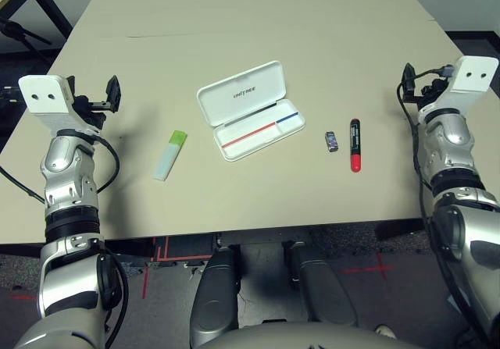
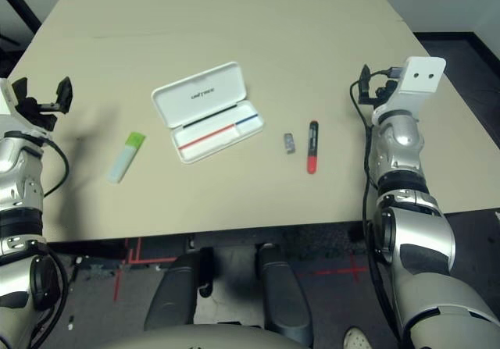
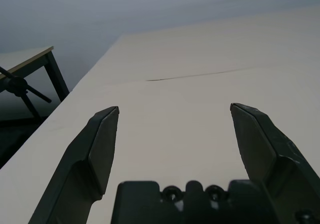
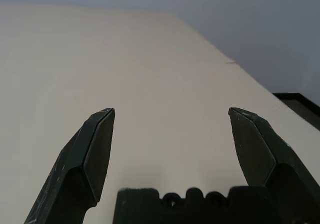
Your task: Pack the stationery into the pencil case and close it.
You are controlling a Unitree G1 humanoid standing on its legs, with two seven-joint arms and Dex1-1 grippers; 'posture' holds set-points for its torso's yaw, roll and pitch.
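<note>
Left eye view: left claw [image 3: 172,129] wide | right claw [image 4: 170,129] wide | pencil case [image 1: 250,111] print tiny

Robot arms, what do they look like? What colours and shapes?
Both arms are shiny silver with black rings at the joints and black cables looping alongside. A white box with two small holes tops each wrist. The left gripper and right gripper have black, pointed jaws.

beige table [image 1: 234,21], second table [image 3: 25,58] beside
</note>
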